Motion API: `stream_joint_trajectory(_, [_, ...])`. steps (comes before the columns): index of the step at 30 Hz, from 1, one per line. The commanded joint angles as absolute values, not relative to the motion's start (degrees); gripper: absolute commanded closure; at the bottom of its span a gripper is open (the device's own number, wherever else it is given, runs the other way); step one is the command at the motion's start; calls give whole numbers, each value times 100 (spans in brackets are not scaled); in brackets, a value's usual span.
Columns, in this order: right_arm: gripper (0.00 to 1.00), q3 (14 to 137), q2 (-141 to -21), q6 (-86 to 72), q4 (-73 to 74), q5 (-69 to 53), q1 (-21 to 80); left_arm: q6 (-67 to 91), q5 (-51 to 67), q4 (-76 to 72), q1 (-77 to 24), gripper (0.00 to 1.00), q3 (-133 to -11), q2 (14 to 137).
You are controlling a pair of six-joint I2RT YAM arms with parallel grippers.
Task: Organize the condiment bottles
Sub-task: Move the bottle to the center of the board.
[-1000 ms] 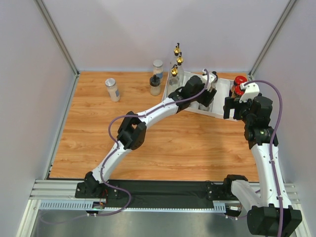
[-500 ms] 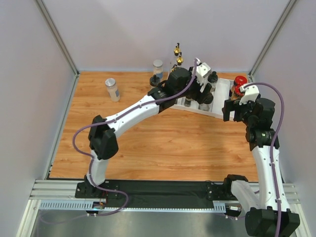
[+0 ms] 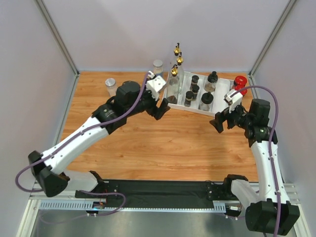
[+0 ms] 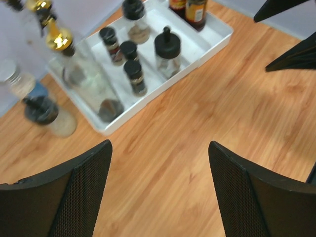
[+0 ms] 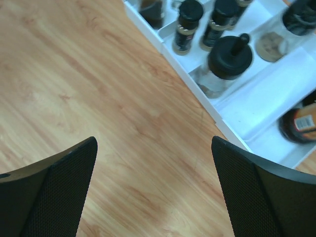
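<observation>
Wood-grain table is now exposed beneath the left gripper, which a second ago was lowered over the middle of the white tray and has since been drawn back to the tray's near left corner. Its jaws are spread wide in the left wrist view and nothing is held between them.

With the arm gone, the tray's contents are uncovered. Three small spice jars are stood in a middle compartment, and two larger black-capped jars in the next one. The red-lidded jars are kept at the right end, unchanged. One gold-spouted bottle is stood upright in the left end compartment. Two more are seen behind it, and whether they are inside the tray cannot be told.

Outside the tray, one silver-lidded jar is left well to the left and another near the back wall, both as before.

The right gripper has been shifted from beside the red lids to the table in front of the tray's near right corner. It is fully released and empty.
</observation>
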State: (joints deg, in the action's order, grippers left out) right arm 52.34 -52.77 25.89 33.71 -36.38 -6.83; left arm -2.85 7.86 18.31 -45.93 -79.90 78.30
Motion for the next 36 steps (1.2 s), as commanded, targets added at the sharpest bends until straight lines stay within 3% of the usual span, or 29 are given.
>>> stream_joint_trajectory(1, [0,5099,-5352,3681,3779,-4885,-703,-632,73,2469,-4535,13,-7386,6928])
stream_joint_trajectory(5, [0,5123,-5493,5111,4505,-5475,-694,-852,-535,2865,-4544,12,-6620,5970])
stream_joint_trajectory(9, [0,5449,-5931,8208,6132,-5591,-694,-879,-984,2892,-4535,11,-5829,4873])
stream_joint_trajectory(12, [2,5756,-6572,8840,6565,-5239,-694,-861,-1212,2874,-4535,10,-5275,4343])
stream_joint_trajectory(20, [30,6811,-8470,8324,6188,-4983,-686,-896,-1634,2874,-4535,10,-4307,3666])
stream_joint_trajectory(24, [37,6838,-8788,7647,5231,-4887,-580,-835,-1696,2786,-4535,8,-4131,3498])
stream_joint_trajectory(28, [55,6987,-9175,7261,4485,-4527,-273,-853,-1749,2733,-4535,8,-4052,3472])
stream_joint_trajectory(36, [61,7426,-9992,6241,3218,-3806,-141,-853,-1863,2725,-4526,7,-4017,3489])
